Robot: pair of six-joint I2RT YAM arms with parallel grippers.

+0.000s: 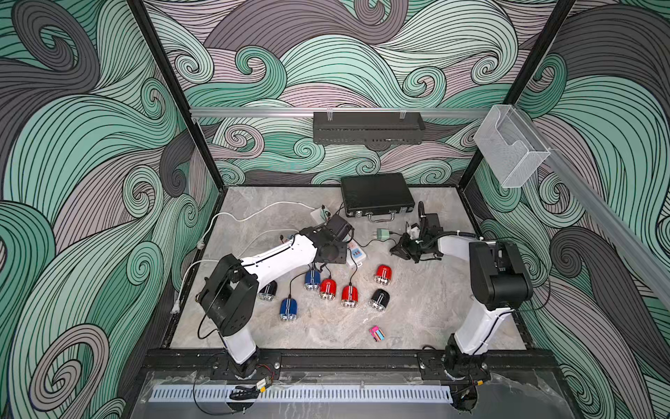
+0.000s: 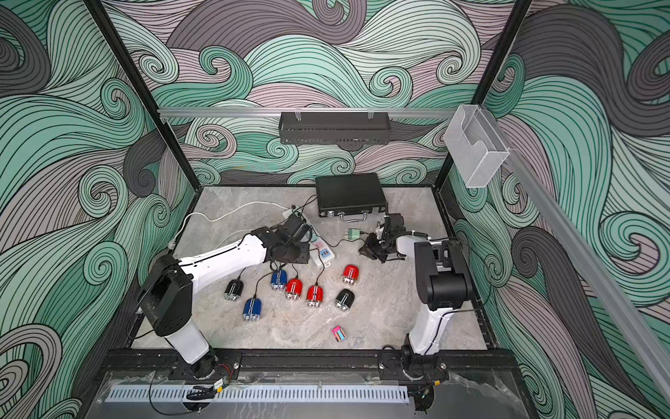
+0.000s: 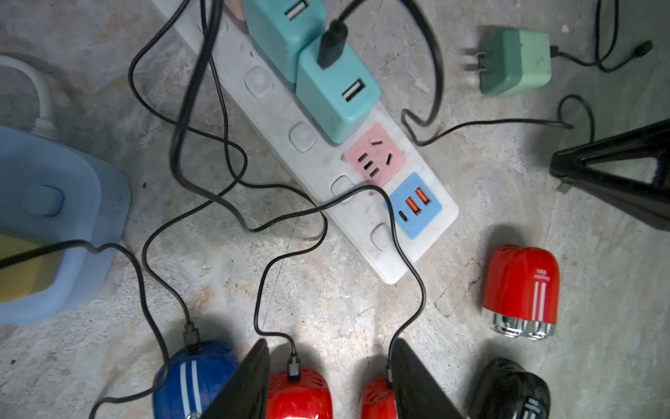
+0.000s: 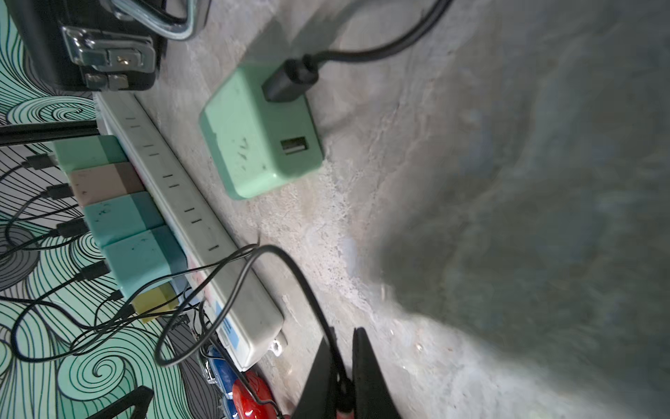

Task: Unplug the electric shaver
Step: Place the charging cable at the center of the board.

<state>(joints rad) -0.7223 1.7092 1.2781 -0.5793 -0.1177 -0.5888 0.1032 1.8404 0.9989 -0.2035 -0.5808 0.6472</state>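
Marble tabletop (image 1: 435,308) carries a shut black case (image 1: 375,194).

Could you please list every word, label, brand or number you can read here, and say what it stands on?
Nothing can be read for certain.
Red shaver: small white print near its stripes, too small to read.
Black shaver: white marks at the picture's edge, unreadable.
Power strip: no lettering visible.

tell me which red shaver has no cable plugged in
The red shaver lying by itself at the right of the group. The other two red shavers lie side by side, each with a black cable plugged in.
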